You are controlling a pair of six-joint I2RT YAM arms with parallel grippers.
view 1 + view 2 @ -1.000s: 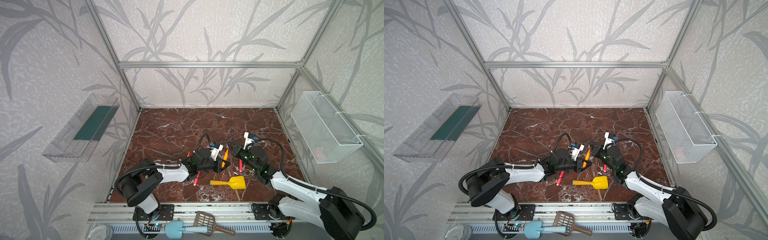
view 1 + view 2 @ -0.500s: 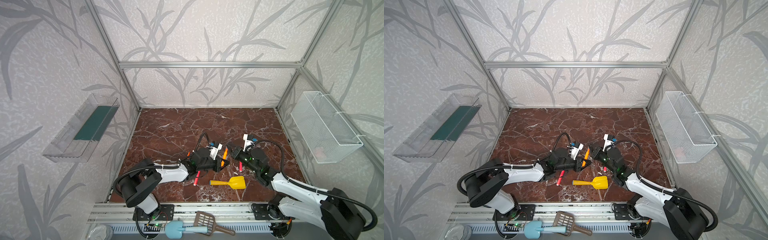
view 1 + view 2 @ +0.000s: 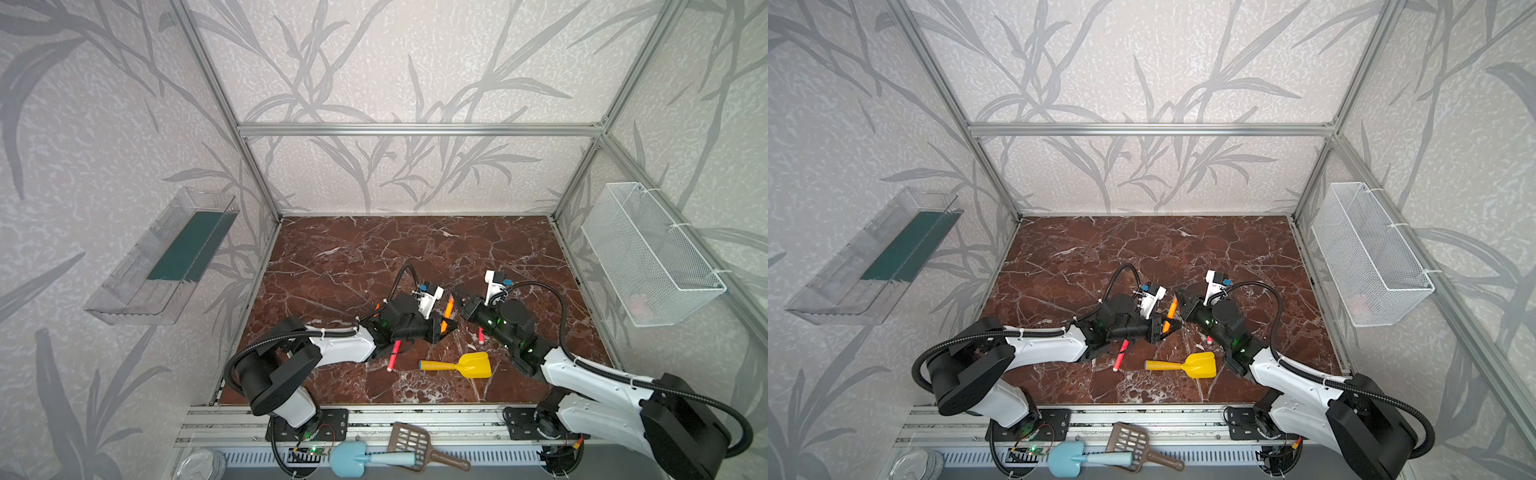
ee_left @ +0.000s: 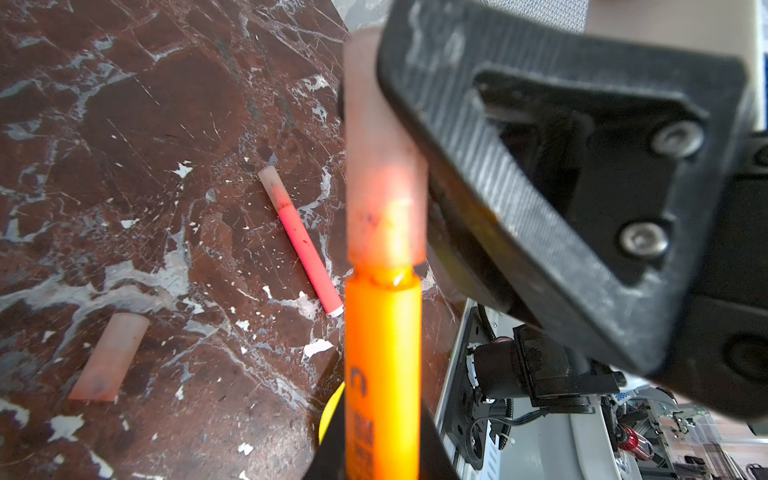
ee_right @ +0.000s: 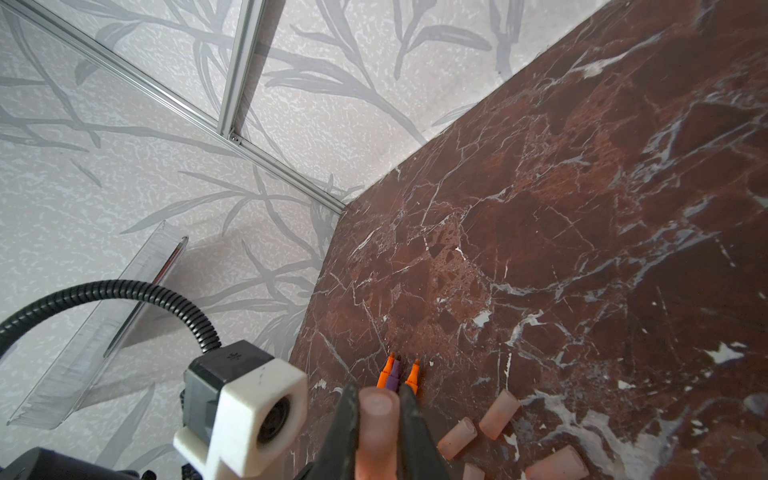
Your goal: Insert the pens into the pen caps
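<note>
Your left gripper pinches the pen, right gripper the cap; both look light, stiff, slick, so hold mid-barrel.

The left arm and right arm both stretch low and forward from their bases, converging mid-scene so their hands nearly meet tip to tip. The left hand is closed on an orange pen. The right hand, pointing back toward it, is clamped on a pen cap.
</note>
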